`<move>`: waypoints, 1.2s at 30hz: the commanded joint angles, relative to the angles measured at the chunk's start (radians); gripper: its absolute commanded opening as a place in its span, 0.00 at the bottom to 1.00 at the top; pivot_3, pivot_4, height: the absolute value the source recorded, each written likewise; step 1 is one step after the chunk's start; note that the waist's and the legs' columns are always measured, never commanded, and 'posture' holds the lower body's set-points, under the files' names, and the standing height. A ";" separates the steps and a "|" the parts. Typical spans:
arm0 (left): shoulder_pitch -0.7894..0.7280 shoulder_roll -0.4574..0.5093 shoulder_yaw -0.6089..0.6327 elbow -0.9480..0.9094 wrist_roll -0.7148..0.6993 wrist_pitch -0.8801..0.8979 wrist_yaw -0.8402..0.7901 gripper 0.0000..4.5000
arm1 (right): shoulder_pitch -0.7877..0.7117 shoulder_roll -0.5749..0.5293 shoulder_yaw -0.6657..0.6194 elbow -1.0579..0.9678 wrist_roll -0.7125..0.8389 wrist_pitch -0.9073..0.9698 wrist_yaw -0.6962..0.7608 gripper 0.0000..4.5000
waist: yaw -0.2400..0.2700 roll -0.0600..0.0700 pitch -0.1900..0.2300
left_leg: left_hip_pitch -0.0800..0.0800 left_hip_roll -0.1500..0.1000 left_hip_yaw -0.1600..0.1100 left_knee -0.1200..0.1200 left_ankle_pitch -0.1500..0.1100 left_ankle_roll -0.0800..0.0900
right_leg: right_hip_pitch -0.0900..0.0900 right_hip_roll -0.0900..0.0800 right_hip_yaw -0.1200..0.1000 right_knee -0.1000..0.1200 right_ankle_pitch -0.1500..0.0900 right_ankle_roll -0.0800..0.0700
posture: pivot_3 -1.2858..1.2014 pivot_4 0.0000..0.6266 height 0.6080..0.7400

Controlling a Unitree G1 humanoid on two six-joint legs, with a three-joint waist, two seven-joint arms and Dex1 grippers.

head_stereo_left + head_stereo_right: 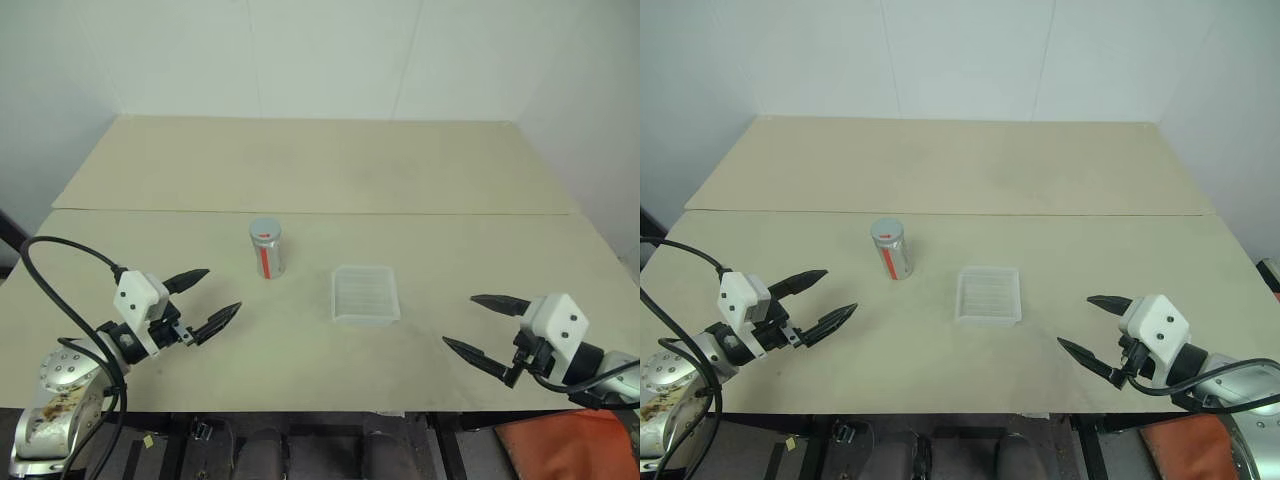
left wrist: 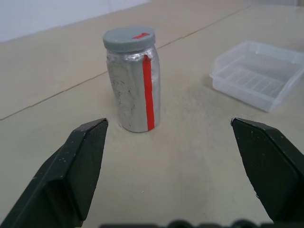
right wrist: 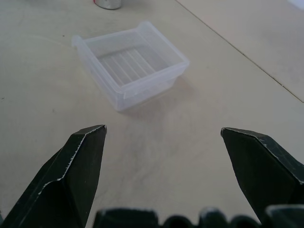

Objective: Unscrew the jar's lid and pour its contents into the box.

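Left eye view: jar [image 1: 266,250], lid [image 1: 265,232] on, stands left of the box [image 1: 365,294]; left gripper [image 1: 212,298] faces it, probably to grasp; right gripper [image 1: 482,327] waits. Both gape, empty.

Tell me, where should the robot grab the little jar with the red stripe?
Probably around its round body, below the grey lid. The jar stands upright on the table, apart from the box, and the open left gripper already faces it, so coming in level from that side suits.
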 commanded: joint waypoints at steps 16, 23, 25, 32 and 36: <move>-0.116 -0.404 -0.204 0.082 0.309 -0.185 0.456 1.00 | -0.112 0.038 0.122 -0.071 0.006 0.037 -0.111 1.00 | 0.003 0.000 0.000 | -0.002 -0.002 -0.003 0.003 0.000 0.001 | 0.000 0.000 0.000 0.000 0.002 0.001 | 0.52 0.24 1.00; -0.185 -0.448 -0.252 0.185 0.346 -0.224 0.489 1.00 | -0.125 0.037 0.130 -0.057 0.000 0.030 -0.129 1.00 | 0.003 0.000 0.000 | -0.003 -0.002 -0.003 0.003 -0.001 0.001 | 0.000 0.000 0.000 -0.001 0.002 0.002 | 0.52 0.24 1.00; -0.206 -0.456 -0.261 0.222 0.374 -0.242 0.514 1.00 | -0.126 0.036 0.129 -0.052 -0.003 0.027 -0.132 1.00 | 0.003 0.000 0.000 | -0.002 -0.002 -0.003 0.003 -0.001 0.001 | 0.000 0.000 0.000 -0.001 0.002 0.002 | 0.52 0.24 1.00; -0.264 -0.474 -0.272 0.326 0.398 -0.296 0.549 1.00 | -0.123 0.032 0.118 -0.056 -0.003 0.033 -0.139 1.00 | 0.003 0.000 0.000 | -0.003 -0.002 -0.004 0.003 -0.001 0.002 | 0.000 0.000 0.000 -0.001 0.002 0.002 | 0.52 0.24 1.00; -0.307 -0.496 -0.276 0.389 0.397 -0.326 0.565 1.00 | -0.123 0.026 0.111 -0.055 -0.001 0.033 -0.140 1.00 | 0.004 0.000 0.000 | -0.003 -0.002 -0.004 0.003 -0.001 0.001 | 0.000 0.000 0.000 -0.001 0.002 0.002 | 0.52 0.24 1.00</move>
